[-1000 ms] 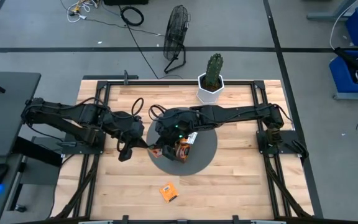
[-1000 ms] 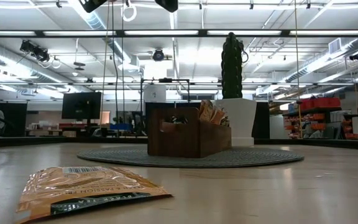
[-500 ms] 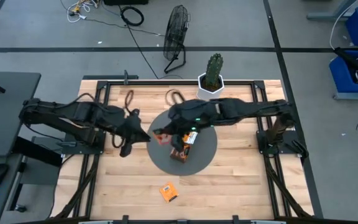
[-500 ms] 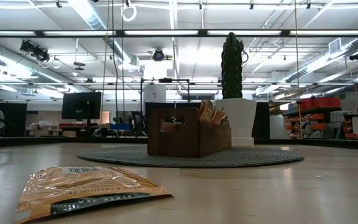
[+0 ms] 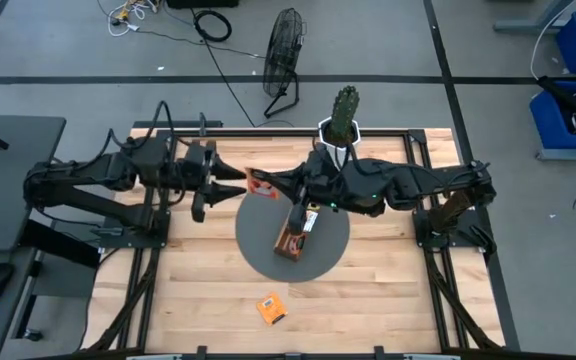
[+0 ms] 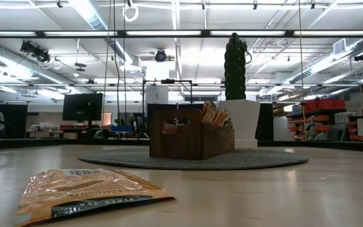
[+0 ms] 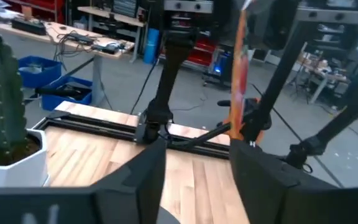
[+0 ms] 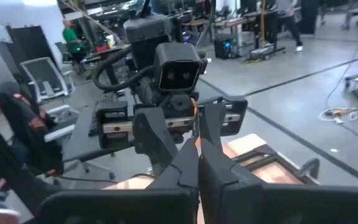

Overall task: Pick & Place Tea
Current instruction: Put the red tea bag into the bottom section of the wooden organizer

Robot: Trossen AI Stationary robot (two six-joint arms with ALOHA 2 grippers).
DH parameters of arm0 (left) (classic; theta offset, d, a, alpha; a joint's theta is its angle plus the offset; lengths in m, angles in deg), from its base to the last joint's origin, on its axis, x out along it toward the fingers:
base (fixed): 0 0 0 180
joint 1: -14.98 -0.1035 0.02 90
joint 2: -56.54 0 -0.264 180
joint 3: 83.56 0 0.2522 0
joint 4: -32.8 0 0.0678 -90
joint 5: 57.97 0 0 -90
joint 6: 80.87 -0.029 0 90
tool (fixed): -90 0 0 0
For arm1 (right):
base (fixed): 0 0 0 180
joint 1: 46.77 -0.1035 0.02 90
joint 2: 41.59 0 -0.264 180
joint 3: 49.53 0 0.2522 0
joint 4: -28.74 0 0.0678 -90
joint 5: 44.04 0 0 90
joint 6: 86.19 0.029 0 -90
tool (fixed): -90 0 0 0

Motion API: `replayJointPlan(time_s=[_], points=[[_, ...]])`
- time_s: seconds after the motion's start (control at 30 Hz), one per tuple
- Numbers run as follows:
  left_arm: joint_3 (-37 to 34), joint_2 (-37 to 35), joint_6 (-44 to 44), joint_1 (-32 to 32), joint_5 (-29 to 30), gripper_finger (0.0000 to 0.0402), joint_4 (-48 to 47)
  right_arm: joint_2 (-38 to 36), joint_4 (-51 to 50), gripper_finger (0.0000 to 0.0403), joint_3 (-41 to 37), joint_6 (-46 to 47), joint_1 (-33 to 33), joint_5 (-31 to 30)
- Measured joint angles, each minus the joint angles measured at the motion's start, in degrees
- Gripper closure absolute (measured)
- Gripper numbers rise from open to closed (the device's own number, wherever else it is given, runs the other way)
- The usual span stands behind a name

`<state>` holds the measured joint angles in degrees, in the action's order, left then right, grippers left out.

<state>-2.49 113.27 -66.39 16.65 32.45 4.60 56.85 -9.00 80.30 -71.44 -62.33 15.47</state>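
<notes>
The right gripper (image 5: 268, 187) pinches one tea sachet (image 5: 260, 184) up in the air, the left gripper (image 5: 236, 186) is open beside it, and another sachet (image 5: 271, 307) waits on the table (image 5: 388, 290)

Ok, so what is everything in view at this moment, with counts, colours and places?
table: one, light wood, under both arms
mat: one, grey, round, mid-table
tray: one, dark brown wood, on the mat
sachets in tray: count unclear, orange, sticking up from the tray
loose sachet: one, orange, on bare wood near the front edge
held sachet: one, orange, in the air between the two tools
cactus: one, green, in a white pot at the back edge
fan: one, black, on the floor behind
left tool: open, facing the held sachet
right tool: shut on the held sachet
</notes>
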Motion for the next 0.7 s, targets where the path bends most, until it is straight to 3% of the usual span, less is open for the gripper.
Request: replayJointPlan(time_s=[0.2,0.37,0.53,0.7], points=[[0.0,0.0,1.3,-0.9,-4.3,0.0172,0.6,0.1,0.4,0.0403,0.0,-0.9,-0.2,-1.9],[0.0,0.7,1.3,-0.9,-4.7,0.0161,1.8,1.3,3.0,0.0403,0.0,-1.6,0.9,-0.8],[0.0,0.6,1.0,-0.9,-4.7,0.0176,3.6,2.6,4.1,0.0403,0.0,-1.3,1.4,0.6],[0.0,0.6,1.3,-0.9,-4.8,0.0233,1.8,2.5,6.1,0.0403,0.0,-2.1,2.0,0.5]])
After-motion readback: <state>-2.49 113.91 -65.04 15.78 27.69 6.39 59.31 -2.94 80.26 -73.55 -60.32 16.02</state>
